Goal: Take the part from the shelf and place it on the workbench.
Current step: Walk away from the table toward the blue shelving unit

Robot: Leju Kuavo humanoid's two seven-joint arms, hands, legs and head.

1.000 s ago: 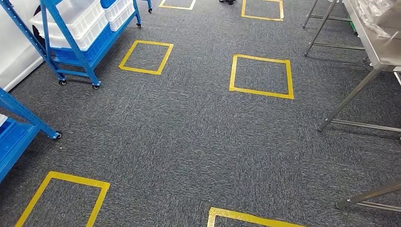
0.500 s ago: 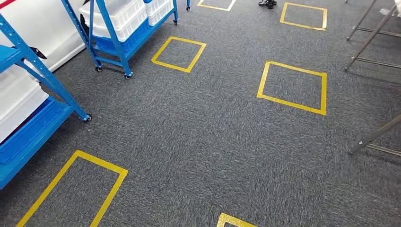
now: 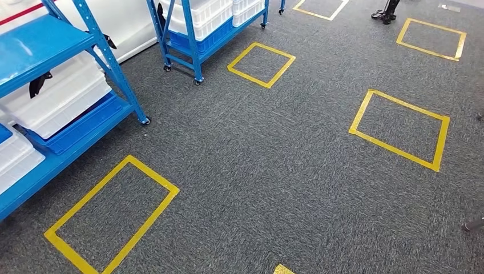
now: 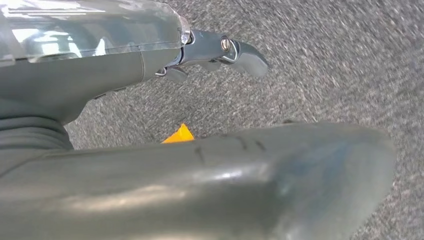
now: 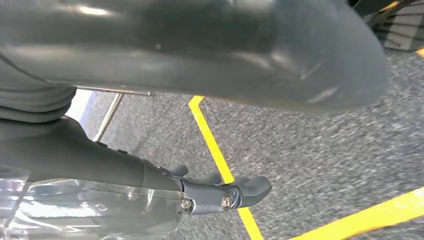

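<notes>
The whole head view has swung left: the camera has turned, and the near blue steel shelf rack (image 3: pixel 63 108) now fills the left edge. The part cannot be told among its white plastic crates (image 3: pixel 63 94); a small black item (image 3: pixel 39 83) hangs at one. Left hand (image 4: pixel 220 52) and right hand (image 5: pixel 225 192) hang over grey carpet (image 3: pixel 257 171), fingers loosely extended, holding nothing. Advised: finish turning, square up at the yellow taped floor square (image 3: pixel 111 214), then reach. A second wheeled blue rack (image 3: pixel 197 34) stands well apart behind; a person's feet (image 3: pixel 385 11) are far off.
</notes>
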